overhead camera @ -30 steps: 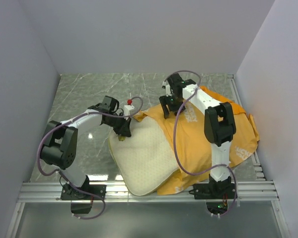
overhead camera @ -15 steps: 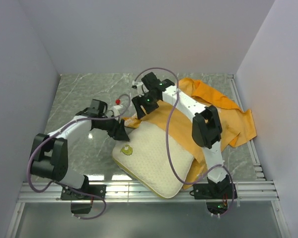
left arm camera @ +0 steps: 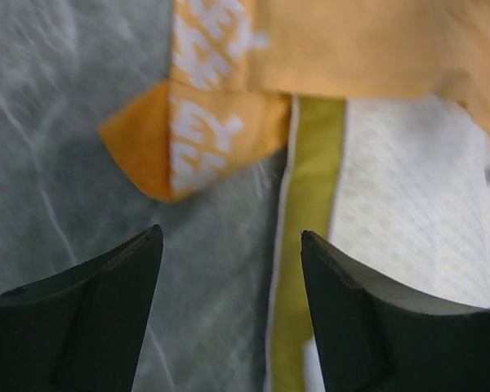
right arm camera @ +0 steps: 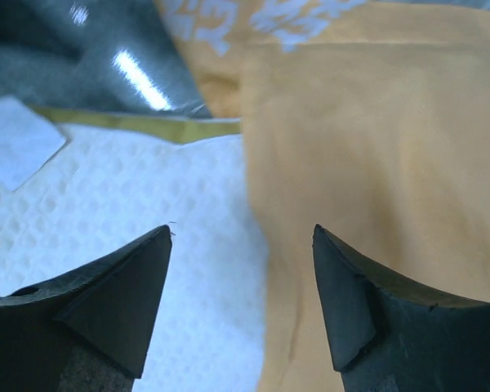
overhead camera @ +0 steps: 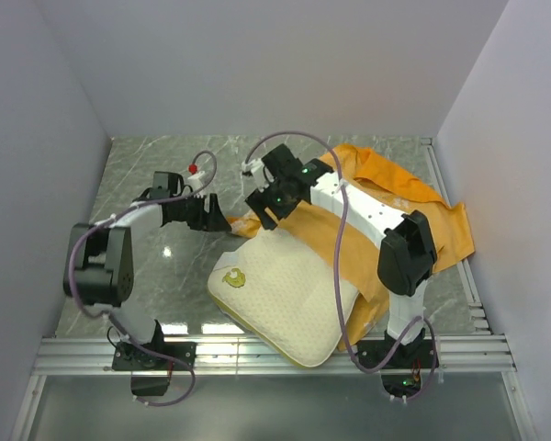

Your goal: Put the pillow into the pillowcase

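Note:
The cream, dimpled pillow [overhead camera: 285,294] lies at the table's near middle. Its right and far parts sit under the orange pillowcase [overhead camera: 413,207], which spreads to the right. My left gripper [overhead camera: 217,217] is open just left of the pillow's far-left corner, holding nothing. In the left wrist view its gripper [left arm camera: 231,237] faces the pillow's yellowish edge [left arm camera: 314,188] and a folded pillowcase corner [left arm camera: 204,135]. My right gripper [overhead camera: 262,207] hovers open over the far edge. In the right wrist view its gripper [right arm camera: 242,233] straddles the line where the pillowcase [right arm camera: 367,147] overlaps the pillow [right arm camera: 122,212].
The grey marble-patterned table [overhead camera: 147,175] is walled in by white panels on three sides. An aluminium rail [overhead camera: 257,349] runs along the near edge by the arm bases. The right arm reaches diagonally across the pillowcase. A small white tag [right arm camera: 16,139] lies on the pillow.
My left gripper opened, let go of the pillow's far-left corner and drew back to the left. The right arm swung left over the pillow's far edge. The pillow shifted toward the near middle.

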